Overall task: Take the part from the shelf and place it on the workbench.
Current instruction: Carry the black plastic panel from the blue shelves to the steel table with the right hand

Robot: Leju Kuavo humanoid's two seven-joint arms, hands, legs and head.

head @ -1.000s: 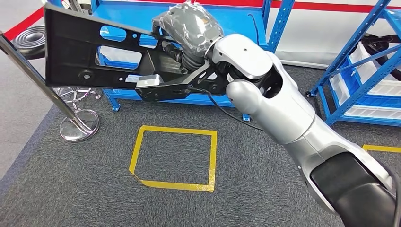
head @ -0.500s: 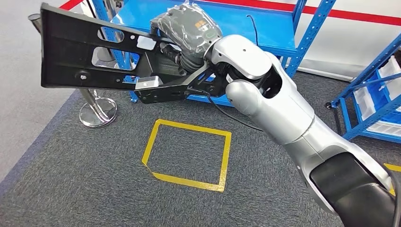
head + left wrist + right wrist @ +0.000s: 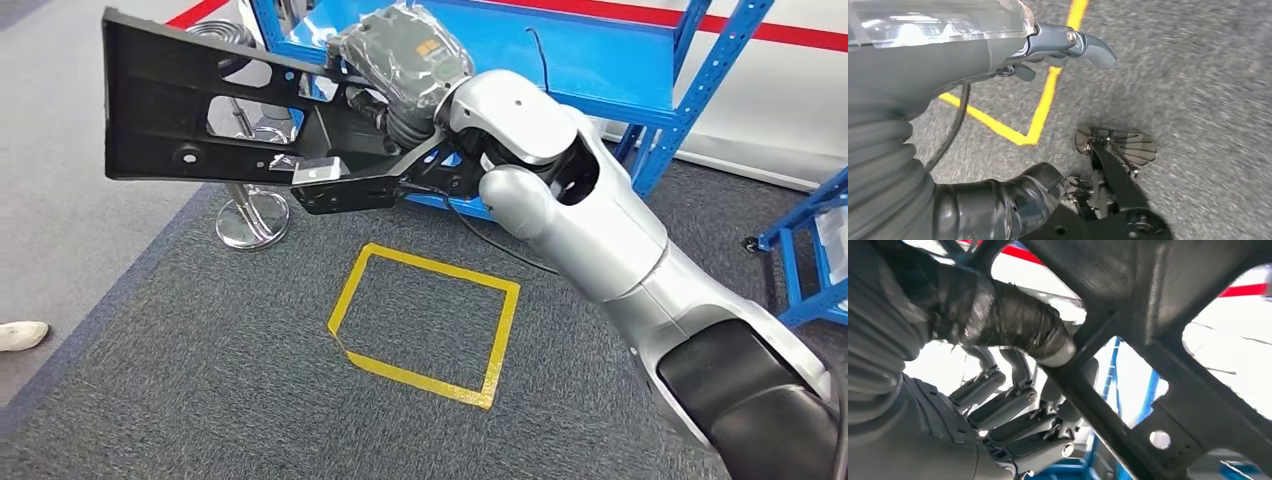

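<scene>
I see the right hand (image 3: 400, 75) with fingers (image 3: 1013, 410) wrapped around the flat black perforated plastic part (image 3: 200, 110), carried above grey carpet (image 3: 200, 400) by the yellow tape square (image 3: 425, 325). Left hand (image 3: 948, 45) grips nothing. No legible writing.

We see even, bright light from above in the head view, sharp with soft shadows, while the grey speckled carpet (image 3: 1198, 75) is motion-blurred in the left wrist view and the right wrist view's background is overexposed white behind the dark backlit black plastic frame part (image 3: 1158, 305).
</scene>
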